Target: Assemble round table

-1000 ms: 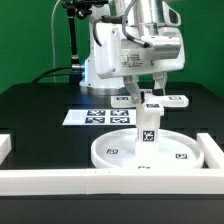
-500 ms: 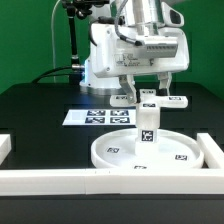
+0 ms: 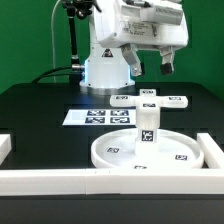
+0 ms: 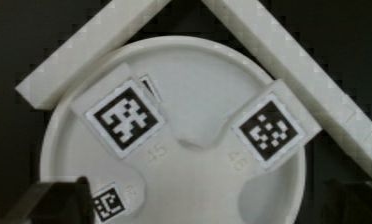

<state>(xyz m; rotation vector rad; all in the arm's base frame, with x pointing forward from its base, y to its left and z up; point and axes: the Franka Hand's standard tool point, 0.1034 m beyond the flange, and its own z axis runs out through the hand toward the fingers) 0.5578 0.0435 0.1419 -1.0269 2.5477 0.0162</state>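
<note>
The round disc (image 3: 150,152) lies flat at the front of the table. The short cylinder leg (image 3: 147,128) stands upright on its middle. The cross-shaped base (image 3: 150,100) sits level at the leg's top and seems to rest on it. My gripper (image 3: 149,63) hangs well above the base, open and empty, touching nothing. The wrist view looks down on the base and its three square tags, with the disc beneath. Two dark fingers show at that view's edge.
White border rails run along the front (image 3: 60,180), the exterior view's right (image 3: 212,150) and left (image 3: 4,145) of the disc. They meet at a corner in the wrist view (image 4: 254,30). The marker board (image 3: 95,116) lies behind the disc.
My gripper was low, its fingers either side of the cross-shaped base. It has risen straight up, well clear of the base, which stays in place at the leg's top.
</note>
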